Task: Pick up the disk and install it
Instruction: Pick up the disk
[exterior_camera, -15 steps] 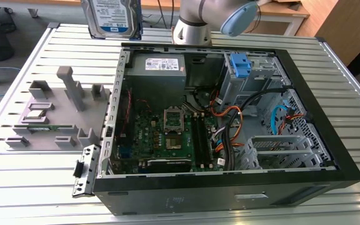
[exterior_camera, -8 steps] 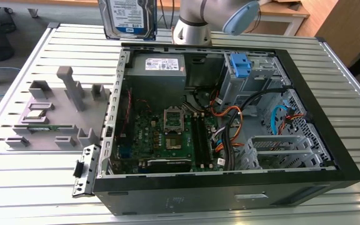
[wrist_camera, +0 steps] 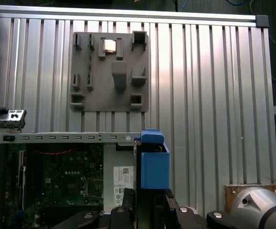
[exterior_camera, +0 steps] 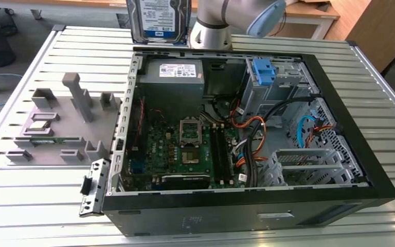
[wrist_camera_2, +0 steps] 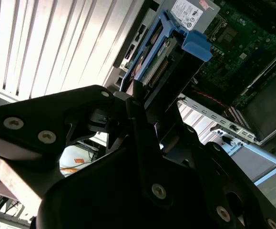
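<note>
One disk [exterior_camera: 158, 19] stands upright at the top centre of the exterior view, above the far edge of the one open computer case [exterior_camera: 252, 206]. In the second wrist view, the gripper [wrist_camera_2: 147, 107] is clenched on it (blue rails showing). One grey fixture plate [exterior_camera: 53, 128] lies at the exterior view's left, and one blue bracket [exterior_camera: 263, 72] sits inside the case.

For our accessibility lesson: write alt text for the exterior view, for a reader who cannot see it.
The disk is upright at the top edge beside the robot arm, with an open computer case lying on a slatted metal table in front. A grey parts tray sits at the exterior view's left.
</note>
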`<state>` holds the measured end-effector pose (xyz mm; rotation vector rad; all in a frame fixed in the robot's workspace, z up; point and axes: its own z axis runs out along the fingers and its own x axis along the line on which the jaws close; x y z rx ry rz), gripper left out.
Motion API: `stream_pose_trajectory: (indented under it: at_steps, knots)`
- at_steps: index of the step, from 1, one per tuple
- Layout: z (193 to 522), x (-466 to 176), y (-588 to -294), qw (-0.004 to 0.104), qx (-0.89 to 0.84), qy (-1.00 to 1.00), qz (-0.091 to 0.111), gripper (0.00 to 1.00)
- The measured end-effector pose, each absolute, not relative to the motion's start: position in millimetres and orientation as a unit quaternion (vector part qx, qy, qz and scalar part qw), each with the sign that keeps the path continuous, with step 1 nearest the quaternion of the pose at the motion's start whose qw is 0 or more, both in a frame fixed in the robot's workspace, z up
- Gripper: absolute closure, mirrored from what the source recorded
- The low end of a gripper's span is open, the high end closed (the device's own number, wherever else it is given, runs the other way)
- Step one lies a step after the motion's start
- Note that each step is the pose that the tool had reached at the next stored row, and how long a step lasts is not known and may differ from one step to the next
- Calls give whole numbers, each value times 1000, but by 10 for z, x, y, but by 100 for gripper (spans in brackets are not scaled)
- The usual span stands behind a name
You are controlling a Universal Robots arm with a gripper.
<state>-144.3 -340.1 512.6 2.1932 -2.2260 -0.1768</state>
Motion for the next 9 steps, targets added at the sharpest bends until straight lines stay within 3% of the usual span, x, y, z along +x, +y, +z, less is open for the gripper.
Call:
stream_pose_trajectory:
  at_steps: [9]
  knots:
    - [5126, -1164, -3401, 6, 701, -711, -56, 65]
